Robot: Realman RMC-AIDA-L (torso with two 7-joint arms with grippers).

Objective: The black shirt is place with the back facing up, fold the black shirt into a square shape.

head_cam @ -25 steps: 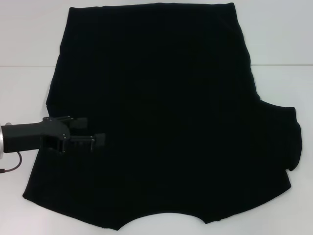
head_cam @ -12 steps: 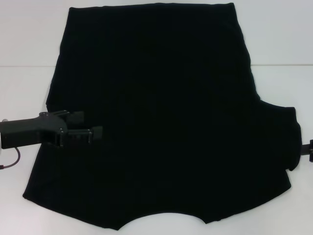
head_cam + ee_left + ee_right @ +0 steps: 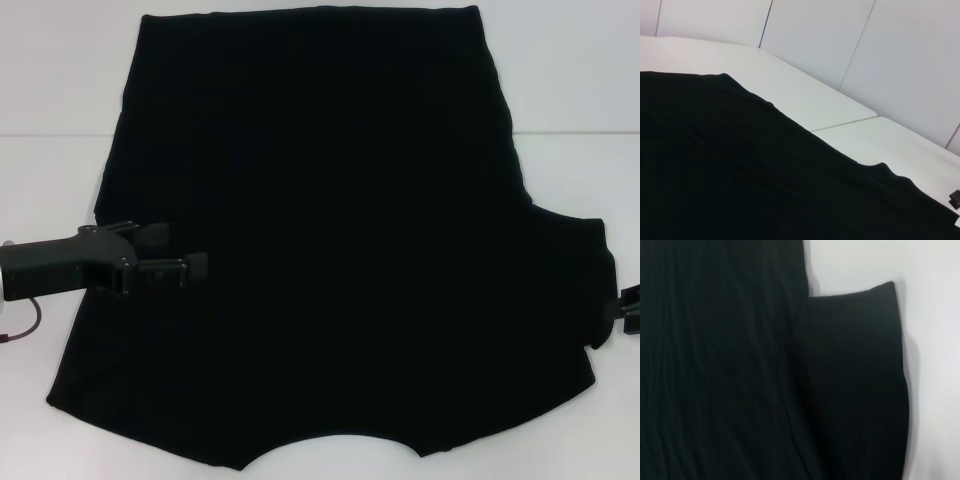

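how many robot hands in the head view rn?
2. The left hand is over the black shirt near its left edge, fingers apart. The right hand just pokes in at the frame's right edge, beside the shirt's right sleeve; most of it is out of view.

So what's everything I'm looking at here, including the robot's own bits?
black shirt: one, plain black, spread flat over most of the table, neckline curve at the near edge, one sleeve sticking out on the robot's right.
table: one, white, under the shirt, with a seam line across it.
wall panels: pale, behind the table.
left gripper: one, black, open, above the shirt's left side.
right gripper: one, black, just showing at the right sleeve's edge.
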